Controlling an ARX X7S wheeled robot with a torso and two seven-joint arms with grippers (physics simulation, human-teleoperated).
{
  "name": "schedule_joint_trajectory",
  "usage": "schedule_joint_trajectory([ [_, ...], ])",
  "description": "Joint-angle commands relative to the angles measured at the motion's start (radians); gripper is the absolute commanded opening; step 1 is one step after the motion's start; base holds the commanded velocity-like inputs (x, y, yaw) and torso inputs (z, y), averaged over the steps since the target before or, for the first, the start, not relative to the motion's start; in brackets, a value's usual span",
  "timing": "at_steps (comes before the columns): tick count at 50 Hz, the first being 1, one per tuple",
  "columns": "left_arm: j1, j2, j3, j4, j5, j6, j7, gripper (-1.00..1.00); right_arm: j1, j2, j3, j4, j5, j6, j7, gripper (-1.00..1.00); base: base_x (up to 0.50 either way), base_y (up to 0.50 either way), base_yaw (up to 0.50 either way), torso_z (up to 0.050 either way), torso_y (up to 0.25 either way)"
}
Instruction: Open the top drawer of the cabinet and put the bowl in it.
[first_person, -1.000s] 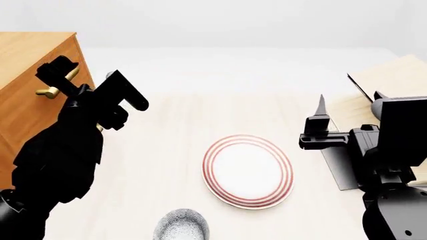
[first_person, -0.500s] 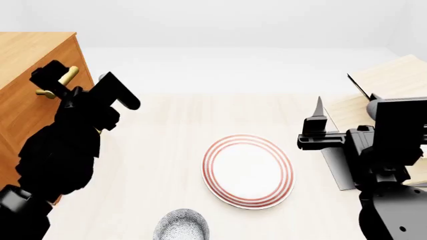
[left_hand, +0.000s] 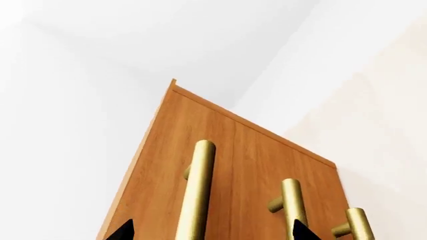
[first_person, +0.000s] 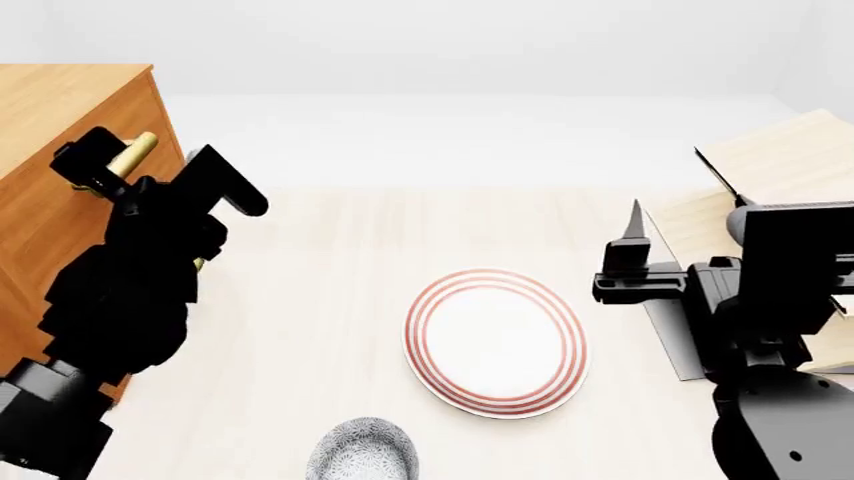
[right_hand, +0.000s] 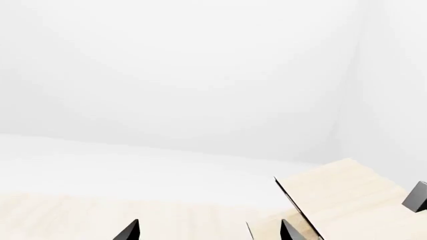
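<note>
The left fingers (first_person: 147, 165) are spread wide open and hold nothing. The brass handle (first_person: 130, 158) of the top drawer (first_person: 60, 175) lies in the gap between them, in the head view. One finger is at the far side of the bar and the other finger (first_person: 227, 182) is at the side toward the plate. In the left wrist view the same handle (left_hand: 197, 192) runs up between the two dark finger tips, and the front of the cabinet (left_hand: 247, 165) fills the space behind it. I cannot tell if any finger touches the bar. The drawer front looks flush with the cabinet, so the drawer is closed.

The right fingers (first_person: 638, 250) are also apart and empty. They hang above the table (first_person: 320, 300), just beside a pale wooden rack (first_person: 774, 160) that stands on their outer side. In the right wrist view only the two finger tips show, with the rack (right_hand: 340, 200) near one of them.

The bowl (first_person: 363, 450) stands on the table, well apart from both fingers, nearer to the robot's body than either of them and between the two arms. The red-ringed plate (first_person: 497, 341) lies just beyond the bowl, between the left and right fingers but closer to the right ones.
</note>
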Motion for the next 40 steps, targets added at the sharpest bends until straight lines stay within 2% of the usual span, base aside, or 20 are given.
schedule_joint_trajectory([
  [1, -0.022, 0.017, -0.006, -0.098, 0.002, 0.033, -0.021, 1.00, -0.012, 0.001, -0.002, 0.015, 0.001, -0.020, 0.004, 1.00, 0.00, 0.00, 0.00, 0.000, 0.000],
  [21, -0.054, 0.033, -0.012, -0.232, 0.007, 0.072, -0.052, 1.00, -0.020, 0.002, -0.005, 0.026, 0.005, -0.034, 0.011, 1.00, 0.00, 0.00, 0.00, 0.000, 0.000],
  [40, -0.064, 0.039, -0.021, -0.276, 0.005, 0.076, -0.066, 1.00, -0.022, 0.003, -0.009, 0.032, 0.010, -0.040, 0.018, 1.00, 0.00, 0.00, 0.00, 0.000, 0.000],
])
